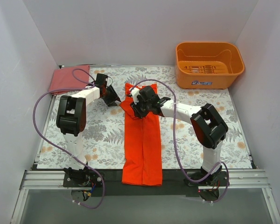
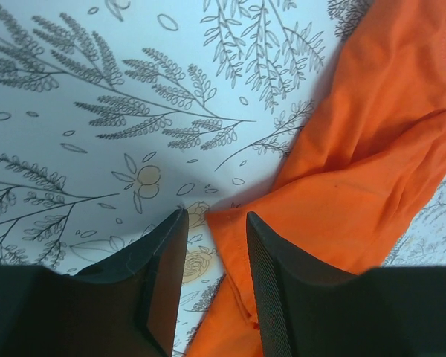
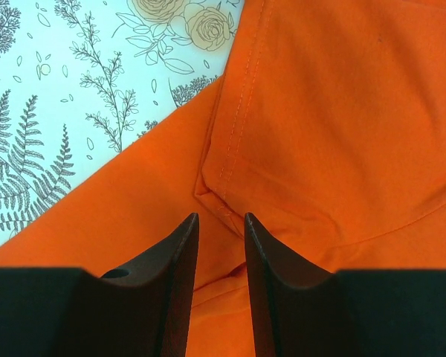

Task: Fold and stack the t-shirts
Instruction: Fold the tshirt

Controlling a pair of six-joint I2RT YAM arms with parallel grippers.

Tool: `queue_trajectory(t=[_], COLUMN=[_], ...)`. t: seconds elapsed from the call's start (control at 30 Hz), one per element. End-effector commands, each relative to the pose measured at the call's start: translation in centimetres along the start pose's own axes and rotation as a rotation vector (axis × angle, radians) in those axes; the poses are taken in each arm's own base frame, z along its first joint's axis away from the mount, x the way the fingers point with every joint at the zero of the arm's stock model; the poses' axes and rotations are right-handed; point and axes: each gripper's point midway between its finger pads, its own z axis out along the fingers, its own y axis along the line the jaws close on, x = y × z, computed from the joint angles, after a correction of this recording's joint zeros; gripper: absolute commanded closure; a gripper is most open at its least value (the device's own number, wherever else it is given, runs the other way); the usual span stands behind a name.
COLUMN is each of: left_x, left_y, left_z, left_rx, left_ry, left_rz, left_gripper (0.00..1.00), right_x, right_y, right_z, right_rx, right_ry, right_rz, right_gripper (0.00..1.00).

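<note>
Jaws L+R part open, over orange-red t-shirt (image 2: 357,186) edge

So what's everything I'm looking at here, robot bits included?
orange-red t-shirt: one, vivid orange-red, folded into a long strip down the middle, near end over the table's edge
pinkish-red t-shirt: one, dull pinkish-red, folded flat, far left corner
tub: one, orange plastic, far right corner
tablecloth: one, white with leaf print, covering the table
cables: two, purple, looping along the arms
left arm, right arm: two, white and black, bases at near edge
left claw: black, jaws apart, at the strip's left edge
right claw: black, jaws apart, over the strip
</note>
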Motion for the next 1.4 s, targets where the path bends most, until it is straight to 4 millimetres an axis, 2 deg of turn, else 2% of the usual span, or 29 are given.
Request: queue_trajectory(t=[0.0, 0.17, 0.3, 0.5, 0.73, 1.1, 1.17, 1.23, 1.37], left_x=[0.5, 2.5, 3.1, 2.1, 1.2, 0.1, -0.2, -0.2, -0.8], left_y=[0.4, 1.1, 1.7, 1.7, 1.3, 0.6, 0.4, 0.5, 0.2], left_z=[1.3, 2.1, 2.3, 1.9, 1.1, 0.4, 0.3, 0.2, -0.2], left_rx=[-0.001, -0.023, -0.046, -0.064, -0.071, -0.07, -0.075, -0.09, -0.11], left_ry=[0.02, 0.06, 0.063, 0.02, -0.01, -0.036, -0.04, -0.037, -0.049], left_rz=[0.035, 0.057, 0.046, 0.062, 0.088, 0.113, 0.113, 0.118, 0.128], left_gripper=[0.63, 0.63, 0.66, 0.9, 1.0, 1.0, 1.0, 1.0, 1.0], right_x=[-2.4, -2.6, -2.6, -2.3, -0.8, 1.3, 1.5, 1.4, 0.0], right_y=[0.1, 0.1, 0.4, 0.6, 0.8, 0.8, 0.6, 0.8, 1.3], right_z=[0.2, 0.4, 1.2, 2.3, 3.4, 4.6, 4.7, 4.6, 3.8], right_rx=[-0.001, 0.007, 0.005, 0.019, 0.034, 0.062, 0.07, 0.065, 0.047], right_ry=[-0.051, -0.052, -0.045, -0.027, 0.02, 0.084, 0.089, 0.086, 0.052], right_rz=[-0.035, -0.043, -0.055, -0.088, -0.107, -0.132, -0.133, -0.126, -0.114], right_gripper=[0.63, 0.63, 0.62, 0.62, 0.61, 0.63, 0.68, 0.8, 0.83])
